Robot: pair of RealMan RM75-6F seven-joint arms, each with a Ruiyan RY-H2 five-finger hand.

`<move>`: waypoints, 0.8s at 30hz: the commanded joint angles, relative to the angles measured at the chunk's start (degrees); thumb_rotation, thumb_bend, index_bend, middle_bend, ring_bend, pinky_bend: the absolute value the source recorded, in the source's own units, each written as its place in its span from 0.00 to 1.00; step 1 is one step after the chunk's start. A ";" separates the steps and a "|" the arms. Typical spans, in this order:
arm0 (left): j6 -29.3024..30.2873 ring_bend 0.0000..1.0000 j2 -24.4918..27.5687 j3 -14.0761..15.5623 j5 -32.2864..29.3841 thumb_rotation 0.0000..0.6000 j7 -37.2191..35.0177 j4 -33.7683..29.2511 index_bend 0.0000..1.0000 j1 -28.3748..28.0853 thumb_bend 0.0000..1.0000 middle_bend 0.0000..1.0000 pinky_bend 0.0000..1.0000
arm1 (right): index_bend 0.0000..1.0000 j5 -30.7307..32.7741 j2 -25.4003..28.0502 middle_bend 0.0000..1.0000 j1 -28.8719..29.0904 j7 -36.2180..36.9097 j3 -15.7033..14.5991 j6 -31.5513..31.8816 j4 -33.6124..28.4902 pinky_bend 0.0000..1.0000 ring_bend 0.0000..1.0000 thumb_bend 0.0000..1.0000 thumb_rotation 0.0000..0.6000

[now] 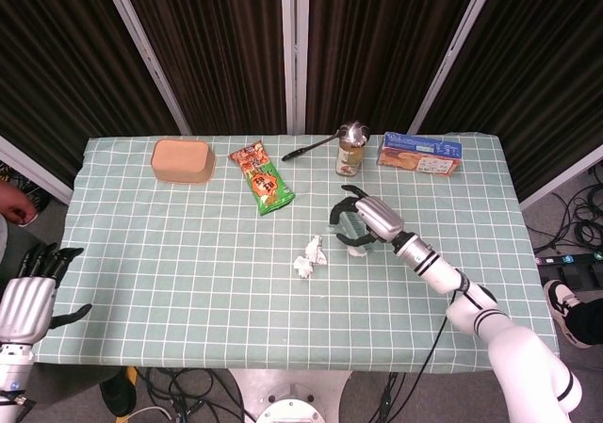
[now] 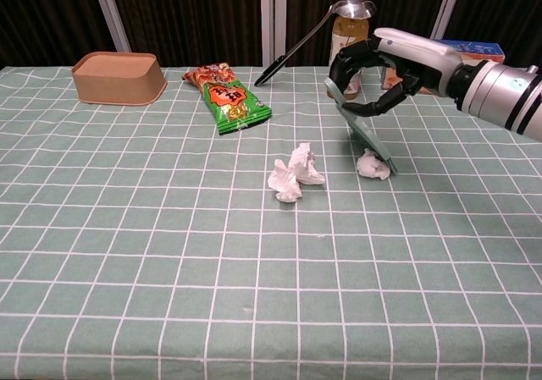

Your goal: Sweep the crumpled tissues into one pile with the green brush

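The right hand [image 2: 385, 71] curls its fingers around the green brush [image 2: 362, 128], whose lower edge touches a lone crumpled tissue [image 2: 370, 165] on the table [image 2: 169, 253]. The handle is hidden inside the grip. A small tissue pile [image 2: 295, 173] lies near, to its left. The left hand [image 1: 26, 300] hangs off the table's corner, fingers apart, partly cut off.
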 commanded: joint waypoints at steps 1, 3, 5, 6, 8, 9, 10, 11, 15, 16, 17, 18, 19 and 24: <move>0.19 0.10 -0.05 0.02 0.06 1.00 -0.21 0.14 0.17 0.12 0.06 0.20 0.07 | 0.72 0.55 -0.31 0.69 -0.46 -1.89 1.07 1.50 -3.54 0.08 0.35 0.47 1.00; 0.29 0.10 -0.13 0.09 0.13 1.00 -0.42 0.28 0.17 0.20 0.06 0.20 0.07 | 0.72 1.15 -0.92 0.69 -0.67 -3.48 1.83 1.96 -5.33 0.08 0.34 0.47 1.00; 0.31 0.10 -0.19 0.15 0.21 1.00 -0.59 0.43 0.17 0.24 0.06 0.20 0.07 | 0.72 1.75 -1.43 0.69 -0.87 -4.74 2.43 1.90 -6.81 0.08 0.34 0.47 1.00; 0.35 0.10 -0.23 0.17 0.25 1.00 -0.74 0.54 0.17 0.27 0.06 0.20 0.07 | 0.72 2.07 -1.79 0.69 -1.01 -5.70 2.79 2.01 -7.69 0.08 0.34 0.47 1.00; 0.42 0.10 -0.30 0.16 0.24 1.00 -0.99 0.73 0.17 0.31 0.06 0.20 0.07 | 0.72 2.60 -2.27 0.69 -1.27 -7.06 3.39 2.21 -8.89 0.08 0.34 0.47 1.00; 0.45 0.10 -0.35 0.16 0.26 1.00 -1.15 0.86 0.17 0.33 0.06 0.20 0.07 | 0.72 2.95 -2.56 0.69 -1.41 -7.86 3.86 2.46 -9.73 0.08 0.34 0.47 1.00; 0.44 0.10 -0.41 0.17 0.28 1.00 -1.27 0.97 0.17 0.33 0.06 0.20 0.07 | 0.72 3.24 -2.72 0.69 -1.53 -8.36 4.23 2.63 -10.41 0.08 0.34 0.47 1.00; 0.42 0.10 -0.48 0.17 0.30 1.00 -1.38 1.09 0.17 0.31 0.06 0.20 0.07 | 0.72 3.52 -2.86 0.69 -1.63 -8.94 4.60 2.77 -11.10 0.08 0.34 0.47 1.00; 0.30 0.10 -0.79 0.17 0.38 1.00 -1.88 1.69 0.17 0.22 0.06 0.20 0.07 | 0.72 4.34 -3.11 0.69 -2.53 -12.13 5.75 3.99 -13.96 0.08 0.34 0.47 1.00; 0.31 0.10 -0.83 0.16 0.41 1.00 -1.98 1.79 0.17 0.22 0.06 0.20 0.07 | 0.72 4.28 -2.82 0.69 -2.75 -12.91 5.70 4.21 -14.46 0.08 0.34 0.47 1.00; 0.33 0.10 -0.85 0.16 0.44 1.00 -2.10 1.87 0.17 0.22 0.06 0.20 0.07 | 0.72 4.19 -2.35 0.69 -3.06 -13.77 5.61 4.49 -14.94 0.08 0.34 0.47 1.00; 0.38 0.10 -0.86 0.17 0.56 1.00 -2.28 1.97 0.18 0.21 0.06 0.20 0.07 | 0.72 4.06 -1.46 0.69 -3.64 -15.10 5.43 5.05 -15.55 0.08 0.34 0.47 1.00; 0.40 0.10 -0.86 0.19 0.64 1.00 -2.42 2.10 0.17 0.21 0.06 0.20 0.07 | 0.72 3.93 -0.57 0.69 -4.14 -16.22 5.25 5.52 -16.00 0.08 0.34 0.47 1.00; 0.41 0.10 -1.08 0.08 0.92 1.00 -3.16 2.78 0.17 0.00 0.06 0.20 0.07 | 0.72 3.61 7.34 0.69 -7.19 -26.37 3.91 6.71 -19.86 0.08 0.34 0.47 1.00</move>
